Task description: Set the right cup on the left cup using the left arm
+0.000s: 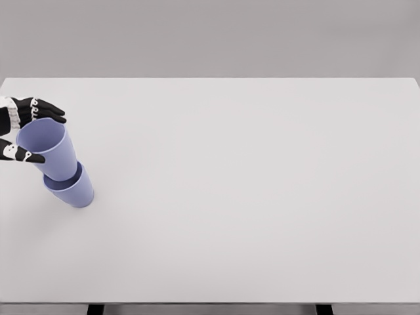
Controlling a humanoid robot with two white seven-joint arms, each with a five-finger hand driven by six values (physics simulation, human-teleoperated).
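Item 1, left hand (23,131): black with white joint markings, entering at the far left edge of the head view; only the hand and a short white stretch of wrist show; the fingers (47,110) lie along the far side of the upper cup's rim, and the thumb (25,156) lies on its near side; the fingers are curled around the cup between them, apparently in contact with its wall, though how firmly they press cannot be told.

Item 2, upper cup (51,149): lavender-blue, tapered, open mouth tilted up and to the left, sitting between the fingers and the thumb; its base is only at the lower cup's mouth, so the two are not yet nested; its rim stands clearly above the lower cup's rim.

Item 3, lower cup (75,190): same lavender-blue colour, just below and to the right of the fingers, standing on the table; it leans in line with the upper cup; its rim and outer wall show, and part of the dark inside around the upper cup's base.

Item 4, table (249,197): pale grey-white, flat, stretching well to the right of the fingers; dark legs show at the bottom edge.
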